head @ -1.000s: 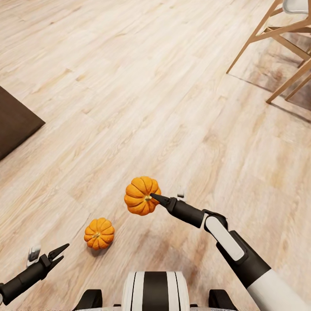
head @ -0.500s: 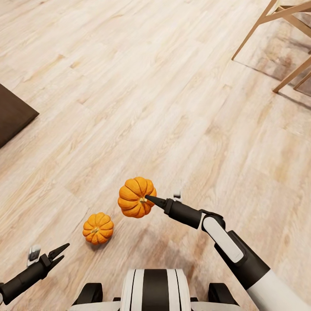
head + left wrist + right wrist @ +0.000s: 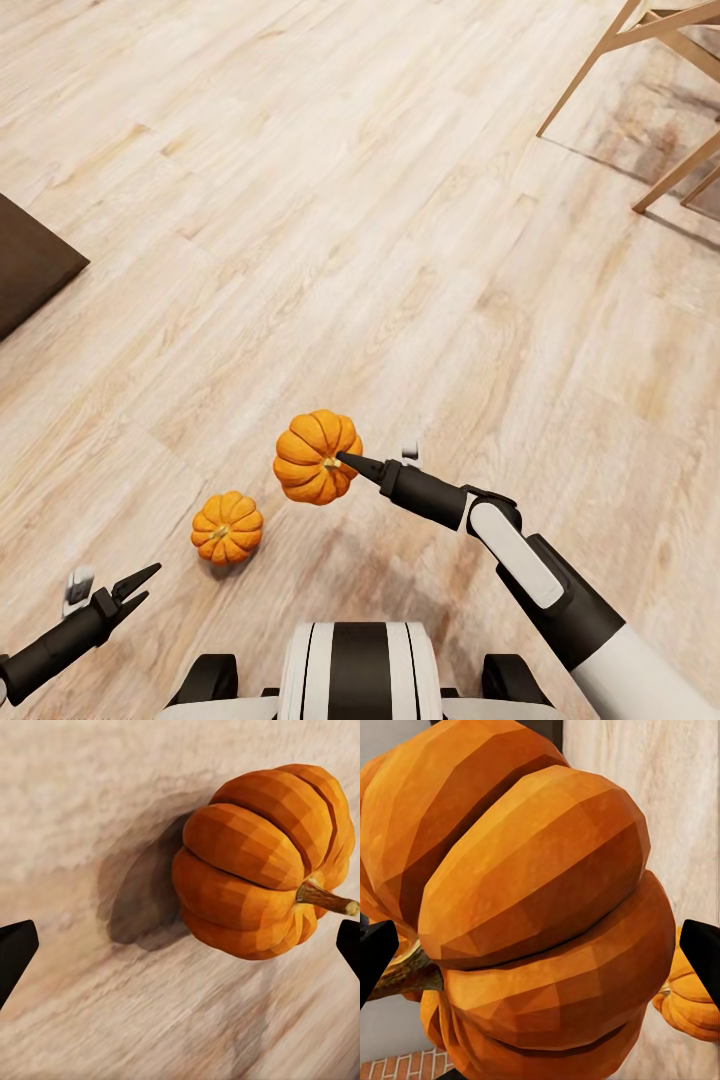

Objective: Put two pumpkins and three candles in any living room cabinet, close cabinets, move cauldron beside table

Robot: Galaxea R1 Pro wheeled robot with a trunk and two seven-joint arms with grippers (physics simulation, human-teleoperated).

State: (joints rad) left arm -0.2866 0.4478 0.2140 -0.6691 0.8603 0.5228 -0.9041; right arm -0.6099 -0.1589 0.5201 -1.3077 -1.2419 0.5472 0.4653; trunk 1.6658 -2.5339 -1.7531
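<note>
Counting from the left edge of the head view: one dark brown panel corner [image 3: 30, 262] sits at the mid left. Low in the lower left, the left gripper [image 3: 140, 585] hangs with its two fingers spread and nothing between them. Two pumpkins follow. The smaller-looking pumpkin on the floor [image 3: 227, 527] rests on the light plank floor [image 3: 400, 220] at lower centre-left, stem up; in the left wrist view it [image 3: 259, 862] lies between the parted fingertips, untouched. Just right of it, the held pumpkin [image 3: 317, 456] is off the floor, clamped by the right gripper [image 3: 345, 462] at its stem side. Wooden chair legs [image 3: 640, 110] cross the upper right corner.
</note>
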